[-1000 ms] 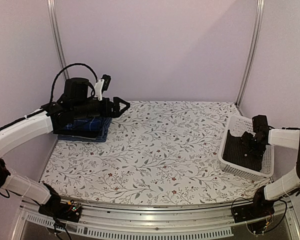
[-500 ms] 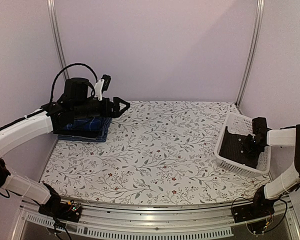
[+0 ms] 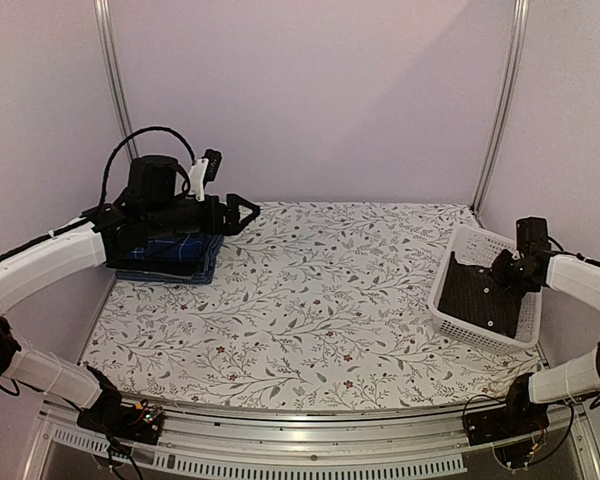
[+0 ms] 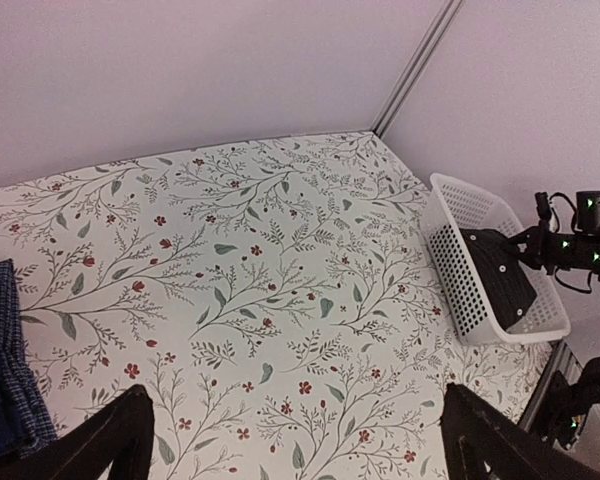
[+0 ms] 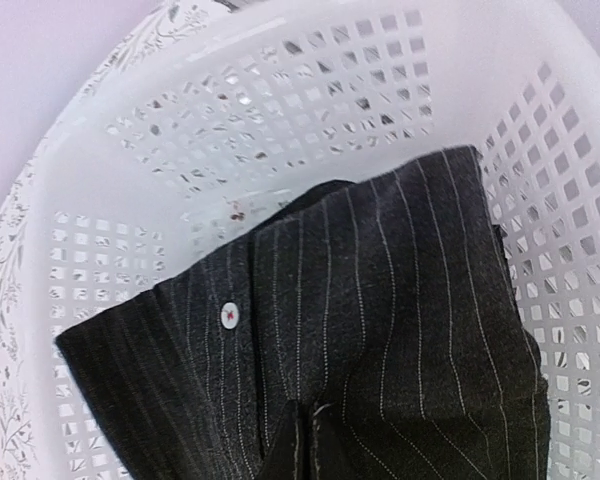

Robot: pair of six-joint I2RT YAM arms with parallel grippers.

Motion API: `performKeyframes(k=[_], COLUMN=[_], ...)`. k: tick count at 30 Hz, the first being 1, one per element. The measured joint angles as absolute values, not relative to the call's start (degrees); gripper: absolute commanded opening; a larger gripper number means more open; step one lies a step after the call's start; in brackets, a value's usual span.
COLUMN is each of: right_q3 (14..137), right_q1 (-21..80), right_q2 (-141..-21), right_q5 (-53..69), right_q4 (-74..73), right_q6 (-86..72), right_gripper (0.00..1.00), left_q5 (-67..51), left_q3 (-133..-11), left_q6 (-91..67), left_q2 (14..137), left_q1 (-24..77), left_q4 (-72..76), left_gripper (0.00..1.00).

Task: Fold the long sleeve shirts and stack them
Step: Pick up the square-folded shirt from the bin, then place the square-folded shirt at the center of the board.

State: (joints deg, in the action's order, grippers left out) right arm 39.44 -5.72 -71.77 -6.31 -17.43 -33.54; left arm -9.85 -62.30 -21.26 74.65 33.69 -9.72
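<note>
White arm links (image 3: 40, 268), black joints (image 3: 155, 180), black cable (image 3: 160, 128)

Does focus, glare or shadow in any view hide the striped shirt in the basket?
Top view: soft even light, no hard shadows; the shirt in the basket is a flat dark patch. Left wrist view: tablecloth print sharp, the open left hand only black silhouettes. Right wrist view: pinstripes and button crisp, far basket wall washed out, right hand soft and dark at the bottom.

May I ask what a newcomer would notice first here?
A white basket at the right edge of the table holds a black pinstriped shirt, gripped by the shut right pincer. A folded blue plaid shirt lies at the far left, beneath the left arm; the left pincer is open.
</note>
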Motion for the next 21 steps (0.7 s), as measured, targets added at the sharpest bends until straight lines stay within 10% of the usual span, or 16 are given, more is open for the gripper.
performKeyframes(k=[21], right_q3=[77.01], right_q1=[20.49], right_q2=[-63.05], right_q5=[-4.51], right_q4=[-23.53], right_q6=[-24.67], right_gripper=[0.00], left_q5=[-10.11], left_q3=[-63.31], left_q6=[-21.37], left_q2=[75.83], left_q1=[33.69], left_q4=[-9.72], left_gripper=[1.00])
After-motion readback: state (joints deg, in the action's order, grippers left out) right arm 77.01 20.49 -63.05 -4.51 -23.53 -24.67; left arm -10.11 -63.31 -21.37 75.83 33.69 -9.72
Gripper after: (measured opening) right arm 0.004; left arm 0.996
